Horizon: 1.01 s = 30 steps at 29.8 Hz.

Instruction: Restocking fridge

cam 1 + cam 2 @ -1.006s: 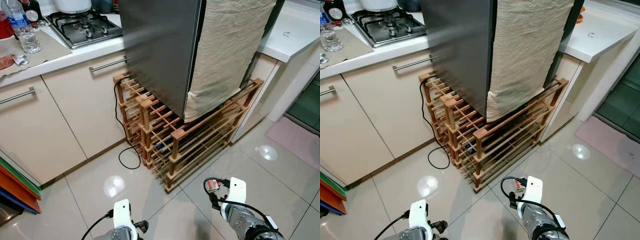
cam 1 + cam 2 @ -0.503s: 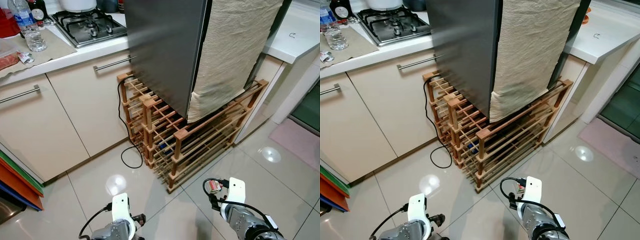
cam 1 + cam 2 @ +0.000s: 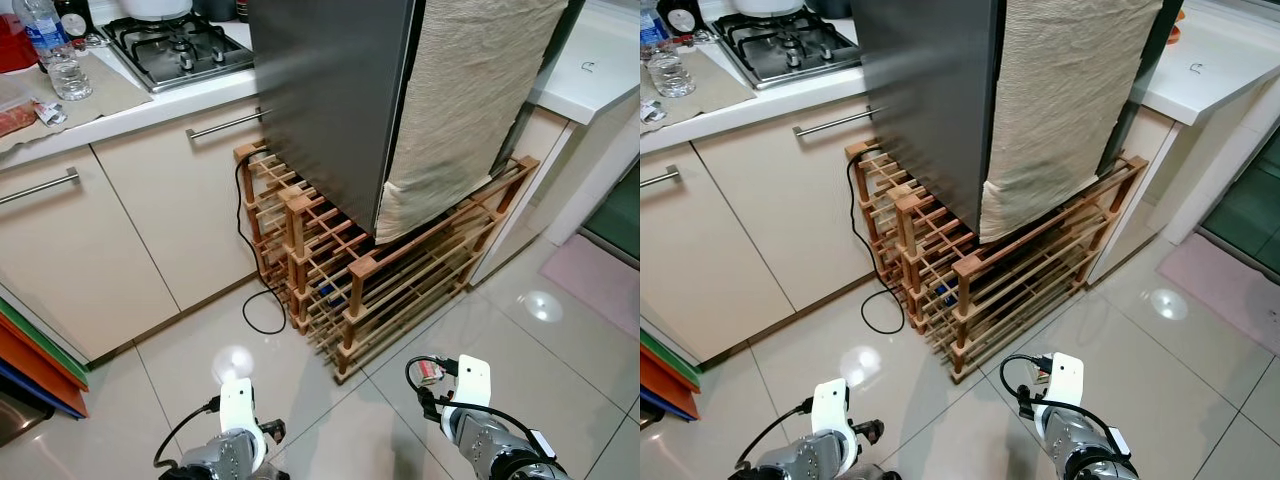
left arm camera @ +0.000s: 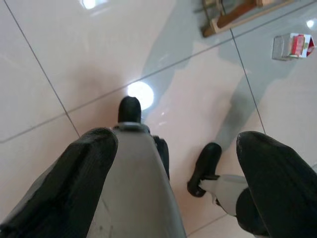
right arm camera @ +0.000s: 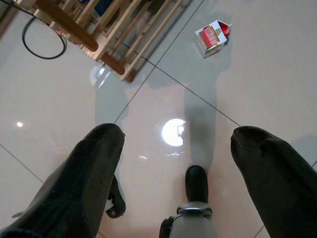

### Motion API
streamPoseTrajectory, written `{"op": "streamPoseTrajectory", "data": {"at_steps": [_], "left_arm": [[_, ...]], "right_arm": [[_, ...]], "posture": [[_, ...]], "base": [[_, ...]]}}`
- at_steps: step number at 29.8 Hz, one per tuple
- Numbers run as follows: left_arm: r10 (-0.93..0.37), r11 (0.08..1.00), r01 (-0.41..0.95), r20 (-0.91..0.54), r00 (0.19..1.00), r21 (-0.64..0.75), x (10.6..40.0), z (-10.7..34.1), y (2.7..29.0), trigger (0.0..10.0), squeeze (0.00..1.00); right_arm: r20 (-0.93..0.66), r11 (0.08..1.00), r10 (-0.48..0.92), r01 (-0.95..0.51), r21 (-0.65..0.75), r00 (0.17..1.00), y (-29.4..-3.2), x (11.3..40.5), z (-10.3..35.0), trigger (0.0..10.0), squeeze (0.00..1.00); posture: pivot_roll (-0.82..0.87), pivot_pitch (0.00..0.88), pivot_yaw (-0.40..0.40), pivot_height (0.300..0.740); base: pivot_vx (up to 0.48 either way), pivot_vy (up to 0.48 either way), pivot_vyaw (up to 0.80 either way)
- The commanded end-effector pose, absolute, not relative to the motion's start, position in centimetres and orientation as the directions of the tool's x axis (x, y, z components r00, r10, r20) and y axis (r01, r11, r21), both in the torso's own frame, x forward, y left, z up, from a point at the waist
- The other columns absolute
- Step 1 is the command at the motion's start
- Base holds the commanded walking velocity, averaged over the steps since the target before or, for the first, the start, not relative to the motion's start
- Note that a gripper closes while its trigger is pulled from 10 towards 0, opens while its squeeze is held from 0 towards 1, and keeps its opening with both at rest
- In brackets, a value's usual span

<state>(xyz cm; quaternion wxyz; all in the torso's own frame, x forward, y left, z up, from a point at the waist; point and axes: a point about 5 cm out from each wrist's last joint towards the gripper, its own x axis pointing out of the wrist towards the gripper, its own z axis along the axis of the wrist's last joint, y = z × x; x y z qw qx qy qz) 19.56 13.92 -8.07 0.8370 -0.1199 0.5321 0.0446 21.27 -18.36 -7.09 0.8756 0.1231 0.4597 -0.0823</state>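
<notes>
A: Looking down from the head cam. Got the left arm hanging low at 7 o'clock and the right arm low at 5, both aimed down at the glossy floor tiles. Any word on the claws?

B: Yep, checked the wrist cams. Found the left gripper spread wide, fingers well apart, gripping nothing, hovering over tile. Same for the right gripper: gaping, clamped on nothing.

A: And the fridge?

B: Up at 12 o'clock in the head view. Seeing the fridge perched on a wooden rack, with a beige cloth draped down its front. Also spotted a black cable looping on the floor at the rack's 9 o'clock side, and a counter with a gas hob around 10 to 11.

A: Anything to stock it with?

B: Just a small red-and-white carton on the tiles, near the rack's corner but apart from it, well ahead of both grippers.

A: Any change?

B: Barely. Compared with half a second ago, seeing the left arm's white wrist block a touch higher. Right arm parked in the same spot. Versus a second ago, noticed the whole scene slid slightly toward 3 o'clock, so putting that down to the camera, not the furniture.
</notes>
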Motion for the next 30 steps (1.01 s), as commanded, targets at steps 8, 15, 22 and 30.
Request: {"op": "streamPoseTrajectory", "data": {"at_steps": [8,15,22,30], "left_arm": [[0.074,0.989,-0.149,-0.858,0.509,-0.003,23.24,-6.12,16.05,10.0,0.00],[0.059,0.996,-0.083,-0.856,0.514,0.019,23.11,-6.23,15.68,10.0,0.00],[0.061,0.997,-0.067,-0.855,0.515,0.031,23.06,-6.26,15.75,10.0,0.00],[0.061,0.998,-0.060,-0.855,0.516,0.036,23.05,-6.27,15.76,10.0,0.00]], "right_arm": [[-0.826,0.959,-0.032,0.251,0.134,0.563,-18.55,21.48,-6.95,10.0,0.00],[-0.826,0.964,-0.031,0.235,0.124,0.563,-18.66,21.50,-6.92,10.0,0.00],[-0.828,0.965,-0.031,0.234,0.122,0.560,-18.64,21.49,-6.93,10.0,0.00],[-0.828,0.965,-0.032,0.233,0.120,0.559,-18.65,21.48,-6.94,10.0,0.00]], "posture": [[0.08,0.000,0.013,0.740],[0.08,0.000,0.013,0.740],[0.08,0.000,0.014,0.740],[0.08,0.001,0.013,0.740]], "base": [[0.000,0.000,0.00],[0.000,0.000,0.00],[0.000,0.000,0.00],[0.000,0.000,0.00]]}}
